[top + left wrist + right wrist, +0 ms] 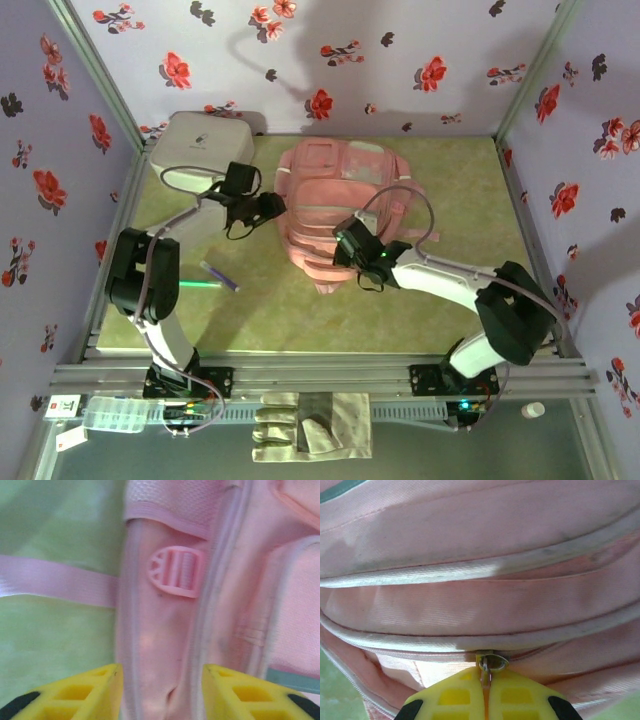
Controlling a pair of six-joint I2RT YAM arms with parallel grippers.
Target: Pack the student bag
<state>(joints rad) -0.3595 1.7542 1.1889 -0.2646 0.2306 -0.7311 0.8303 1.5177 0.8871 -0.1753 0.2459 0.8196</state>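
The student bag (335,190) is lying on the table (300,310), in the middle and toward the far edge. The left tool (272,205) is hanging at the bag's left side. In the left wrist view its yellow fingers (90,692) are standing apart w/ the bag's side panel btw. them; whether they are touching the fabric is not possible to tell. A pink buckle (175,572) is sitting on that panel, and a pink strap (55,580) is running from it over the green table. The right tool (342,248) is resting at the bag's near edge. Its fingers are pressed together and are clamping a small metal zip pull (487,664) on the bag's zip. A white-grey case (200,150) is lying in the far left corner. A purple pen (220,275) and a green pen (195,285) are lying near the left edge, just beside the left arm.
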